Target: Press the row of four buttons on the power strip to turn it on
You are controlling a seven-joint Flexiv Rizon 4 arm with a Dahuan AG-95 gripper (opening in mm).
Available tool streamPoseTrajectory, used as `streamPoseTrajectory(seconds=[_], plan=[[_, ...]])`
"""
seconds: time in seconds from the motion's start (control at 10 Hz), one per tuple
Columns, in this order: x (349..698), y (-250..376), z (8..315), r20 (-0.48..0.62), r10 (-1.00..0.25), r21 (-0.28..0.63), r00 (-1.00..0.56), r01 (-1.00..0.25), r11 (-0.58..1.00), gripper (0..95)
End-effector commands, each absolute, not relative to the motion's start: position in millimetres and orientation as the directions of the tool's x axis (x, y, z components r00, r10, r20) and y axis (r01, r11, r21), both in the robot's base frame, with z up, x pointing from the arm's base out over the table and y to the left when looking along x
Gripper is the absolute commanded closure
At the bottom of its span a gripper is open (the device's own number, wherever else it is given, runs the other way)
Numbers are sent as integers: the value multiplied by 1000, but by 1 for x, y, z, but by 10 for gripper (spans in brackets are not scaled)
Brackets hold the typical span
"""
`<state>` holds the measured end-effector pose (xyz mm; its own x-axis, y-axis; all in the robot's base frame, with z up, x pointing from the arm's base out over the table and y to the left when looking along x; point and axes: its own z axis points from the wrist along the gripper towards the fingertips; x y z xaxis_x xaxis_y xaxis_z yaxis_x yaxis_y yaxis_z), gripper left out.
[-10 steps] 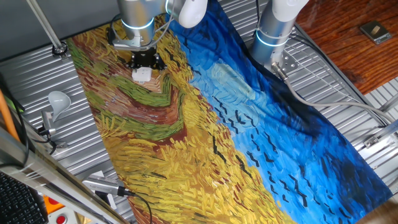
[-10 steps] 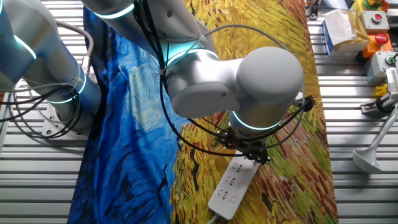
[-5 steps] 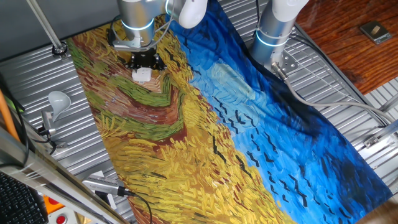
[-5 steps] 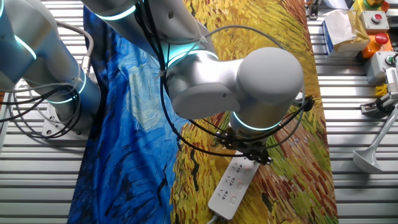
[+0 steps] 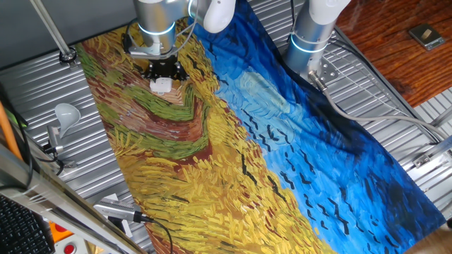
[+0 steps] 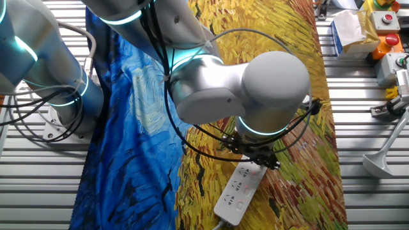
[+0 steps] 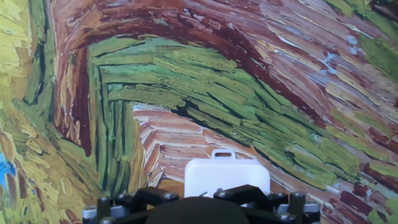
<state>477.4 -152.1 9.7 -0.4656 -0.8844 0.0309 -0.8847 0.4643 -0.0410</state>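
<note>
The power strip [image 6: 238, 190] is a narrow white bar lying on the yellow painted cloth, running from under the hand toward the near edge. The row of four buttons [image 6: 241, 203] shows only as faint pale and pinkish marks on its top face, partly hidden by the hand. My gripper [image 6: 256, 158] hangs right over the strip's far end, very close to it. In one fixed view just the strip's white end [image 5: 161, 85] pokes out below the black gripper [image 5: 166, 70]. The hand view has the strip's rounded end [image 7: 227, 175] above the black hand body; no fingertips show.
A white ladle by a metal holder [image 5: 64, 113] lies off the cloth on the ribbed metal table [image 6: 370, 198]. A second arm's base [image 5: 311, 37] rises beside the blue cloth. Control boxes [image 6: 391, 30] and metal tools [image 5: 116, 210] sit at the edges.
</note>
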Motion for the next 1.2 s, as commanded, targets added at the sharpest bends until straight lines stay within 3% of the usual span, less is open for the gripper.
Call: streamPoseTrajectory(seconds=[0.1, 0.7, 1.2], plan=[[478, -153, 0, 34, -886, -47, -463, -886, 461, 0], [478, -153, -2, 33, -886, -51, -462, -887, 460, 0], [470, -155, 29, 43, -881, -41, -471, -882, 470, 0]])
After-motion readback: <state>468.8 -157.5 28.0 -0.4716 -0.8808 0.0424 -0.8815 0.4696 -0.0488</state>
